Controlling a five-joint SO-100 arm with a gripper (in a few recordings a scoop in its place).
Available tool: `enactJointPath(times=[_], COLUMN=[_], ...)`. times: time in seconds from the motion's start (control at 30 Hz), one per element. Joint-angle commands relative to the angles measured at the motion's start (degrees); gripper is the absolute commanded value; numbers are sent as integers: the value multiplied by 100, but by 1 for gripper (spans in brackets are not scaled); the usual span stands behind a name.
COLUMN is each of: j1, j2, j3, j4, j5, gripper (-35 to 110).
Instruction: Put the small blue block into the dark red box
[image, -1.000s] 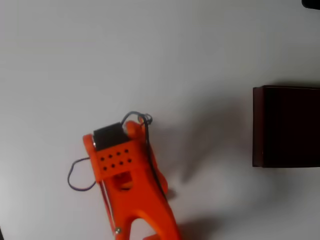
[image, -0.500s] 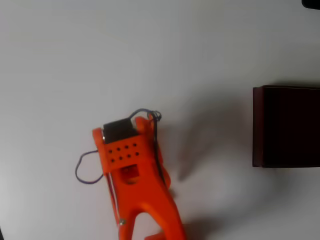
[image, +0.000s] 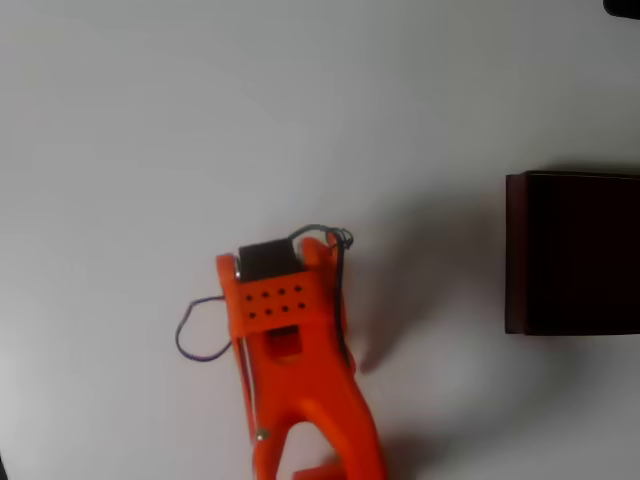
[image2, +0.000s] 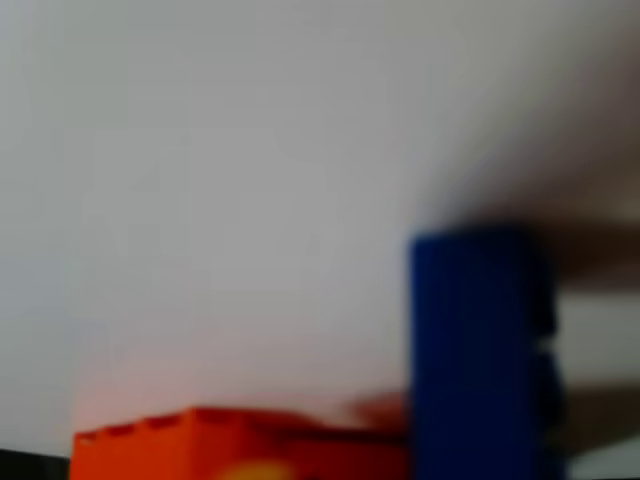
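Observation:
In the wrist view the small blue block (image2: 476, 350) looms close and blurred at the right, pressed against an orange finger (image2: 240, 445) along the bottom edge. My gripper (image2: 400, 425) is shut on the block. In the overhead view my orange arm (image: 290, 350) reaches up from the bottom edge, left of centre, and its body hides the fingers and the block beneath it. The dark red box (image: 515, 253) stands at the right edge, well apart from the arm, with a very dark interior.
The table (image: 250, 110) is plain white. A thin dark cable (image: 200, 335) loops out on the arm's left side. A small dark object (image: 622, 6) pokes in at the top right corner.
The arm has shifted steadily to the right, toward the dark red box. The box has not moved.

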Motion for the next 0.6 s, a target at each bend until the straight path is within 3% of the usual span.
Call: enactJointPath(times=[0.0, 0.57], j1=[-9, 62], j2=[149, 281], j3=[79, 624], j4=[26, -422], j5=[0, -185], gripper=[25, 22])
